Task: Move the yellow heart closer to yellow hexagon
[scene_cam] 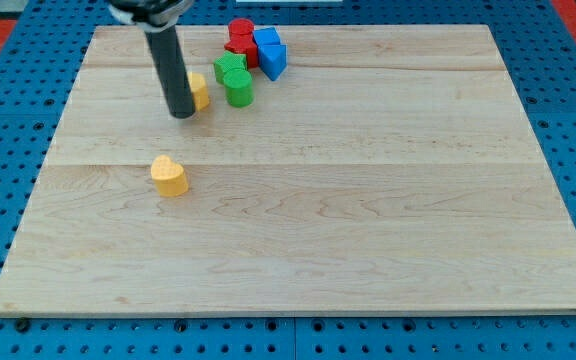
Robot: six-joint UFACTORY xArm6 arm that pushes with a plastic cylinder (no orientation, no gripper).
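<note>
- My tip, a bare rod end effector with nothing to open or grip, touches the yellow hexagon.
- The yellow heart lies apart at its 6 o'clock on the tabletop.

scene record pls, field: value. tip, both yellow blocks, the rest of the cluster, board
tip: my tip, at the view's top left, right beside the yellow hexagon, on its left
yellow hexagon, partly hidden behind the rod
yellow heart, alone, below the tip toward the view's bottom, apart from it
gap: heart and hexagon clearly apart, task not yet done
green blocks: two, just right of the hexagon
red blocks, at the view's top
blue blocks, right of the red ones
board: wooden
</note>
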